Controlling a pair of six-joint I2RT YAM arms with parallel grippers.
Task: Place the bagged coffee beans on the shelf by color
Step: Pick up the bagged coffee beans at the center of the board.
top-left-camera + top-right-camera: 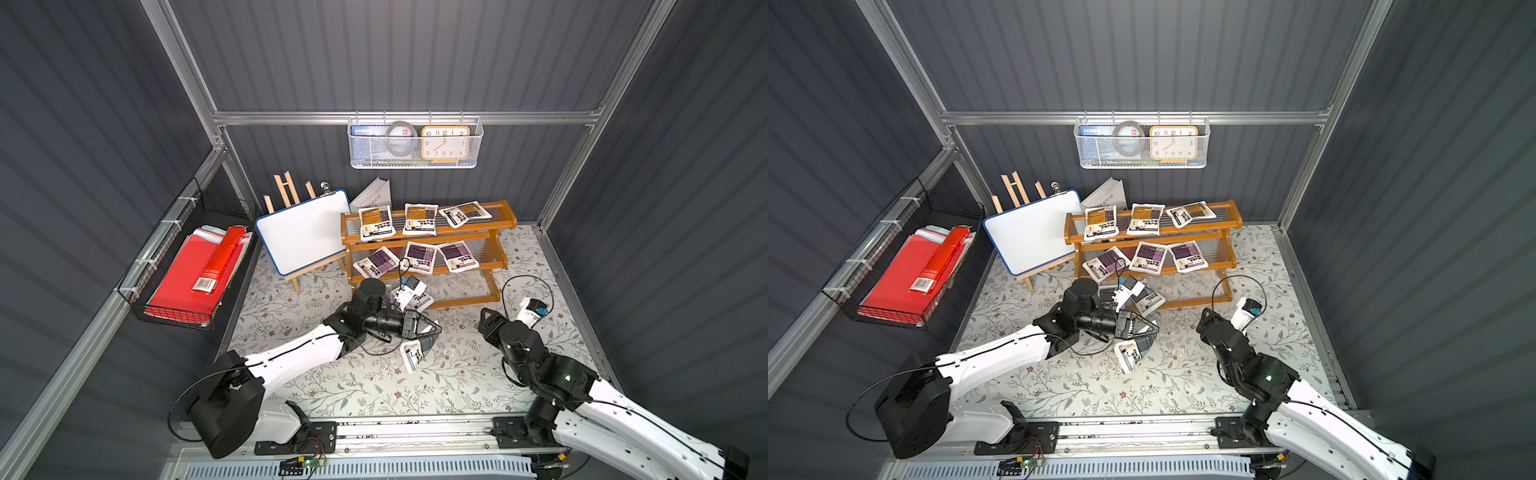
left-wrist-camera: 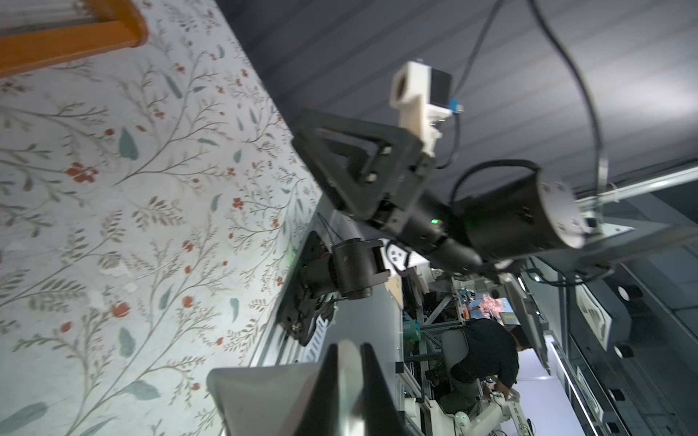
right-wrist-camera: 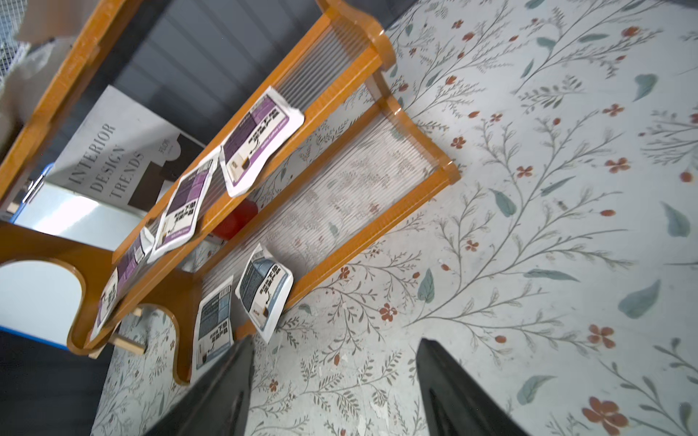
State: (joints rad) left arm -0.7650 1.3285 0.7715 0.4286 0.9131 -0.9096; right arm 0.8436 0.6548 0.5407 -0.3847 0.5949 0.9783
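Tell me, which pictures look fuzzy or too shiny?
Left wrist view: the left gripper and its pouch are fuzzy up close; right wrist view: the right gripper is blurred, the whiteboard glares white; both top views look sharp.

White arm shells, black joints, looped black cables, black fingers.

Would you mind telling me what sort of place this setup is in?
Probably a robot lab test cell dressed as a study corner: grey ribbed walls on aluminium framing, a floral-patterned table mat, and a stepped orange-brown wooden shelf of white coffee pouches.
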